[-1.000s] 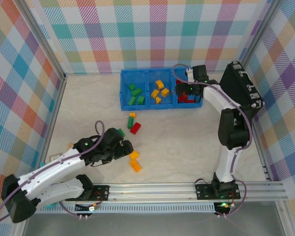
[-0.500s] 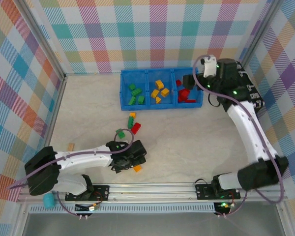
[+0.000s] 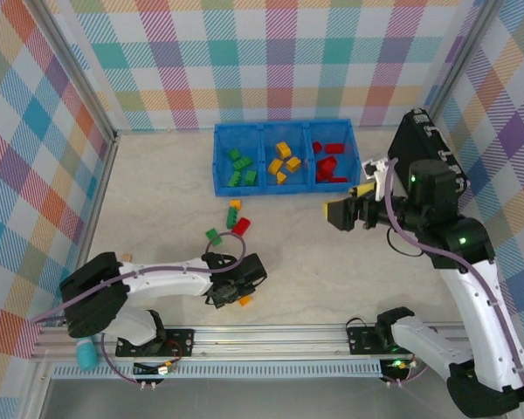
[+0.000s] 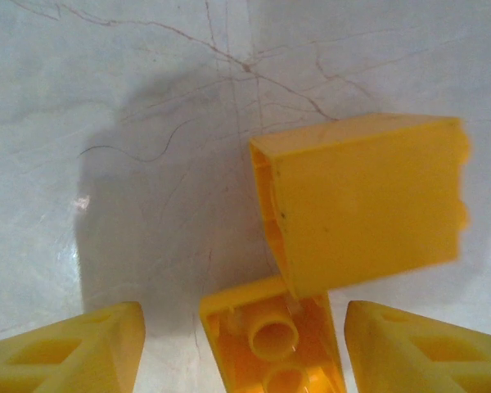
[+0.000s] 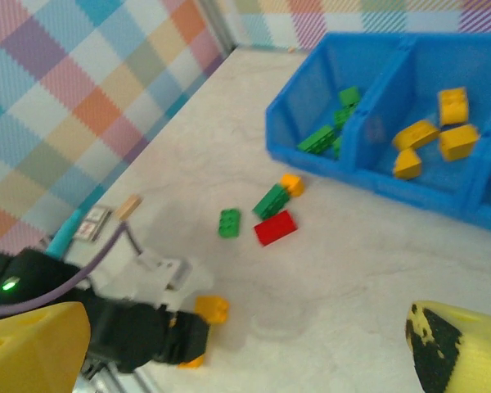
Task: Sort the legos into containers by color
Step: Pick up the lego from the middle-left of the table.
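Operator: Plastic, hard and hollow. How did you judge those legos (image 5: 275,227) would handle?

Observer: Light and stiff, I'd say, with smooth sides that could slip. The left gripper (image 4: 244,336) stood about half open, astride an upturned yellow brick (image 4: 270,348) lying on the table (image 3: 157,201) near its front edge. A gap showed beside one finger (image 4: 82,348), so it had hold of nothing that I could see. The brick looked best taken across its two flat side walls, low and square. A second yellow brick (image 4: 364,196) leaned on it and seemed likely to topple.

Operator: And the right gripper (image 3: 341,212)?

Observer: Wide open and empty, hanging above the table in front of the blue tray (image 5: 409,195).

Operator: Counts?

Observer: Six lay loose: three yellow or orange, two green (image 3: 213,236), one red. In the tray were four green (image 3: 241,164) at the left end and four yellow (image 3: 293,163) in the middle. At the right end were four or five red (image 3: 329,163); those overlapped, so I couldn't be sure.
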